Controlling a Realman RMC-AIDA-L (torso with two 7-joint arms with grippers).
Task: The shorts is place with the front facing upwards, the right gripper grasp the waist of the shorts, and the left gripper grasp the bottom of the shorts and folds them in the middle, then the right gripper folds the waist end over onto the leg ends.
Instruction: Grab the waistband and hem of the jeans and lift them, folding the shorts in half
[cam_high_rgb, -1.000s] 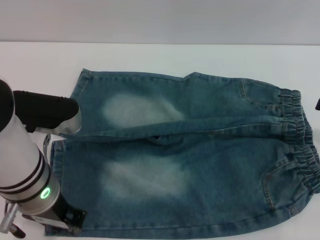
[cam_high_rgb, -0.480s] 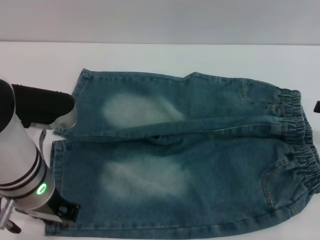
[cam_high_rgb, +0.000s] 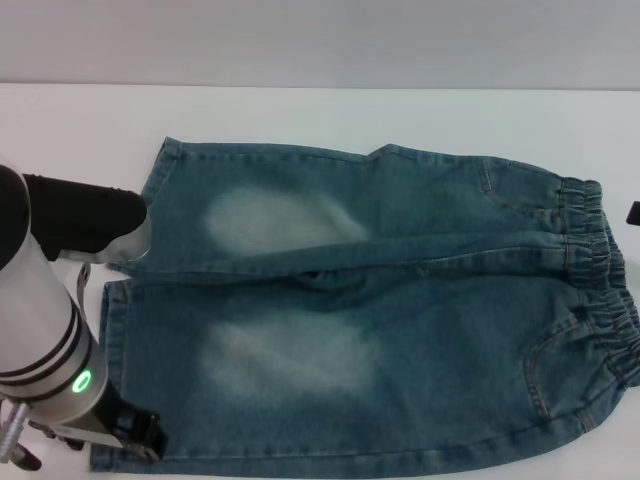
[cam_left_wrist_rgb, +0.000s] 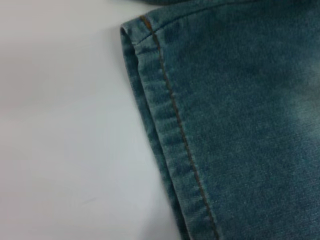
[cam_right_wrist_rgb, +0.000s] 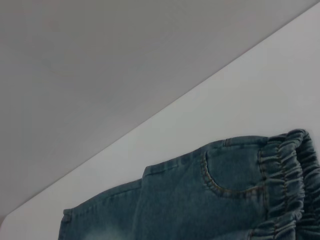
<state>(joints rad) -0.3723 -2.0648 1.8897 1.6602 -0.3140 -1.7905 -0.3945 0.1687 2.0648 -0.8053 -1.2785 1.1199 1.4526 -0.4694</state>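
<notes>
L gripper (cam_high_rgb: 135, 435) at near-leg hem of shorts (cam_high_rgb: 380, 310), finger state can't tell. Risk: pinches top layer only → uneven fold. R gripper (cam_high_rgb: 634, 212) barely in view.

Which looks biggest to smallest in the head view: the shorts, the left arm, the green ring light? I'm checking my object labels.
1. The shorts, spread flat over most of the table.
2. The left arm, though its nearness to the camera enlarges it.
3. The green ring light, a small glow on that arm.
</notes>
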